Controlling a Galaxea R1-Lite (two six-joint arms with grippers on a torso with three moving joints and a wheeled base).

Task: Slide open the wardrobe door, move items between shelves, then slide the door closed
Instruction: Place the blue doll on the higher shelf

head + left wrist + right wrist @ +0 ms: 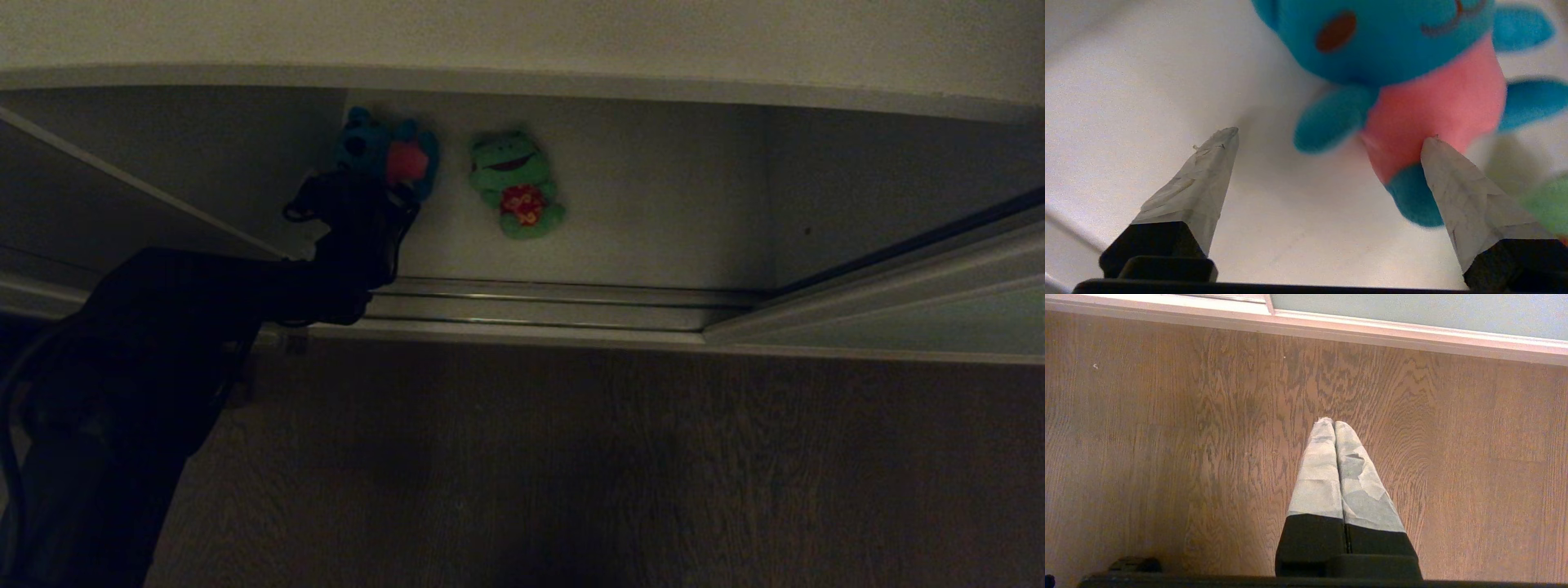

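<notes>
Two items lie on the white shelf [653,204] inside the open wardrobe: a blue plush toy [384,151] with a pink belly and, to its right, a green frog [514,184] with a red flowered belly. My left gripper [384,192] reaches in just in front of the blue toy. In the left wrist view the left gripper [1329,134] is open. The blue toy [1392,49] rests on the shelf [1147,102] just beyond the tips, its belly beside one fingertip [1437,151]. The sliding wardrobe door [898,322] stands slid to the right. My right gripper [1334,422] hangs shut over the floor.
Metal door tracks [555,302] run along the wardrobe's front edge. Brown wooden floor [571,457] lies in front of it. A slanted panel [122,180] bounds the shelf on the left. A sliver of the frog [1547,200] shows beside one left finger.
</notes>
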